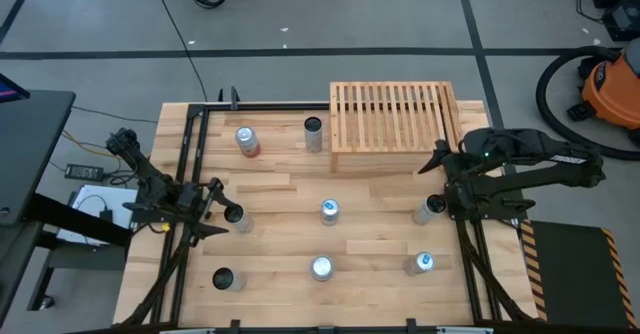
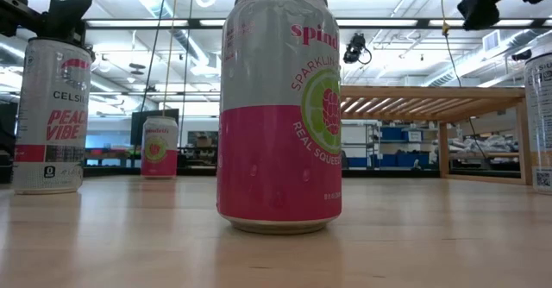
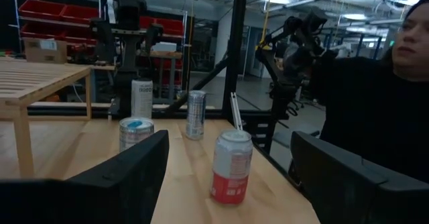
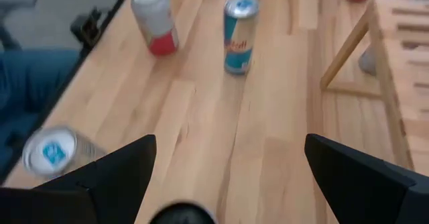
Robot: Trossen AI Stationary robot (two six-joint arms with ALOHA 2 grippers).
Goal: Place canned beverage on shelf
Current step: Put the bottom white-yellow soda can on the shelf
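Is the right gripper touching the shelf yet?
Apart. In the high view the right gripper sits off the shelf corner; the right wrist view shows its open fingers over bare table.

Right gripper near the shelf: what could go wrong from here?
1. The right gripper is open and empty beside the shelf, with a can just below it; a careless descent could tip that can.
2. The shelf's raised edge is close, so a lifted can might clip it.
3. The left gripper sits open right by another can and could nudge it.
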